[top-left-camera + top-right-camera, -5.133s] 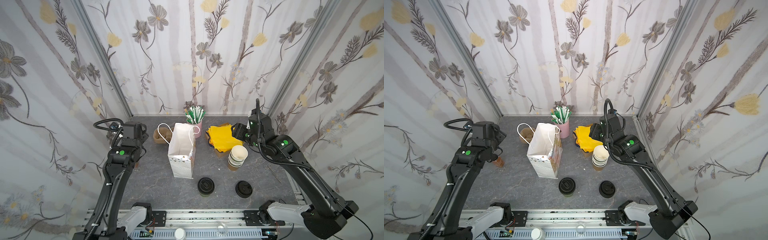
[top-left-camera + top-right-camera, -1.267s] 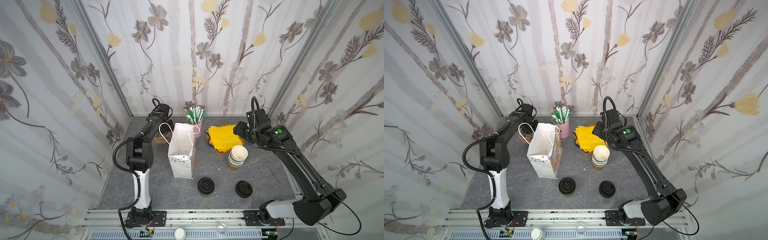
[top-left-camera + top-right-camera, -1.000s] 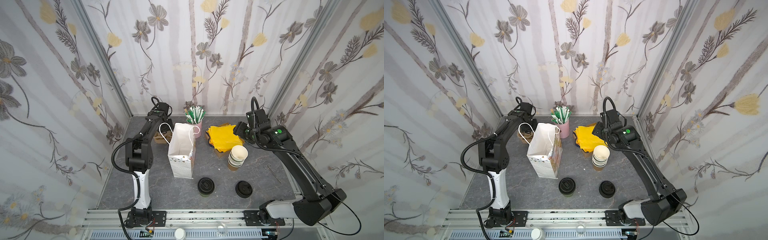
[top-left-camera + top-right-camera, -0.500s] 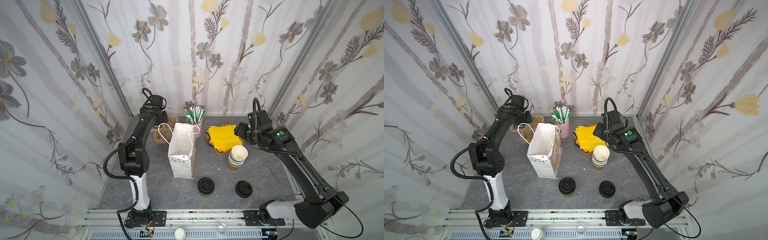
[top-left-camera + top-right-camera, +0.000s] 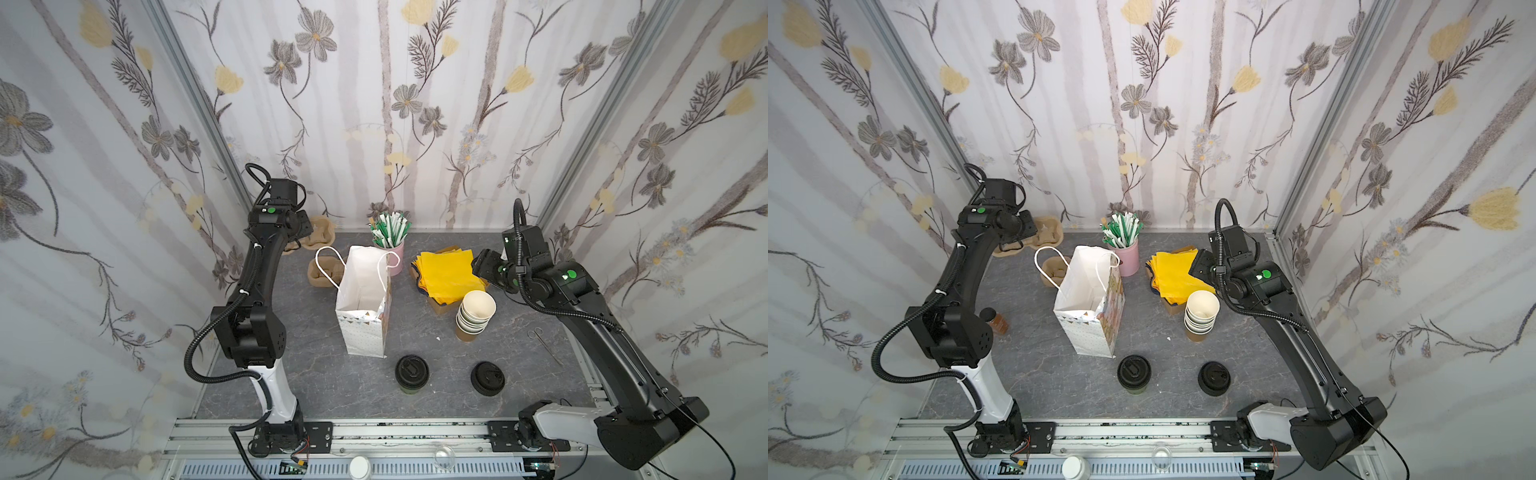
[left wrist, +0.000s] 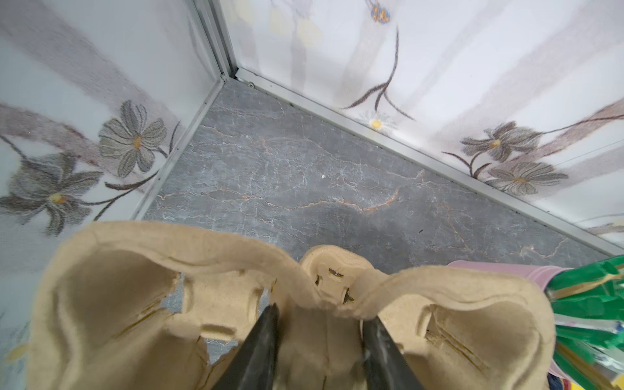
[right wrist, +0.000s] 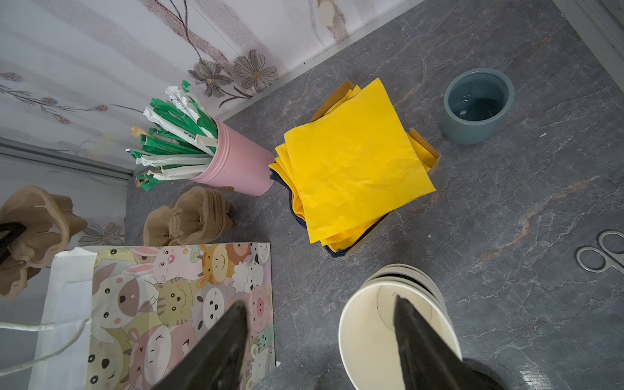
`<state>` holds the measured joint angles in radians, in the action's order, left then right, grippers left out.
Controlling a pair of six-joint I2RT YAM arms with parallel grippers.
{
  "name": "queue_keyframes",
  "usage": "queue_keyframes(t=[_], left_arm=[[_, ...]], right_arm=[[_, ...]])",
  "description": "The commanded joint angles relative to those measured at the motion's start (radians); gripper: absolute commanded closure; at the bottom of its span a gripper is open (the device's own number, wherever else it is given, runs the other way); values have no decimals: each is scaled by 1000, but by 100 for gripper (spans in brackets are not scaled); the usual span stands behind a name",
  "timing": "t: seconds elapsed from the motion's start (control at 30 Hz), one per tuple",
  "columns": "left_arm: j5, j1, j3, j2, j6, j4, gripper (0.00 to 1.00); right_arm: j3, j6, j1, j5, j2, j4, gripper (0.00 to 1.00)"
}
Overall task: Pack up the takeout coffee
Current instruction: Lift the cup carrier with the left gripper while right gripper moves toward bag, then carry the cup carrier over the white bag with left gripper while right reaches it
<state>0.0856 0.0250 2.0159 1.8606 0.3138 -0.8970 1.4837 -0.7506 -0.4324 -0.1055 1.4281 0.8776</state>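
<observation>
So the left gripper (image 6: pixel 320 314) has swung to the back corner, pinching 1 pulp cup carrier (image 6: pixel 216 256); right gripper (image 7: pixel 320 301) gapes empty. The takeout coffee (image 5: pixel 411 372) sits unpacked near the paper bag (image 5: pixel 365 291).

No readable word, brand or number anywhere. Faint dark print on the white straw wrappers (image 7: pixel 184 101) in the pink cup (image 7: pixel 236 165), too small to read. Only cartoon animal faces, without lettering, on the paper gift bag (image 7: pixel 182 304).
</observation>
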Motion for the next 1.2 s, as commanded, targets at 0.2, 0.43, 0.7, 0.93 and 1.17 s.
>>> queue_keyframes(t=[0.2, 0.43, 0.7, 0.93, 1.17], left_arm=[[25, -4, -2, -161, 11, -25, 61], [34, 5, 17, -298, -49, -21, 61], [-38, 174, 42, -358, -333, -14, 60], [-38, 301, 65, -387, -644, -20, 61], [-63, 364, -29, -490, -843, -20, 61]], right_arm=[[153, 103, -119, 201, 93, -18, 32], [75, 84, -170, 196, 69, -65, 32], [-30, 72, -170, 181, -10, -90, 32], [-107, 92, -161, 177, -93, -103, 31], [-143, 103, -153, 220, -113, -123, 31]])
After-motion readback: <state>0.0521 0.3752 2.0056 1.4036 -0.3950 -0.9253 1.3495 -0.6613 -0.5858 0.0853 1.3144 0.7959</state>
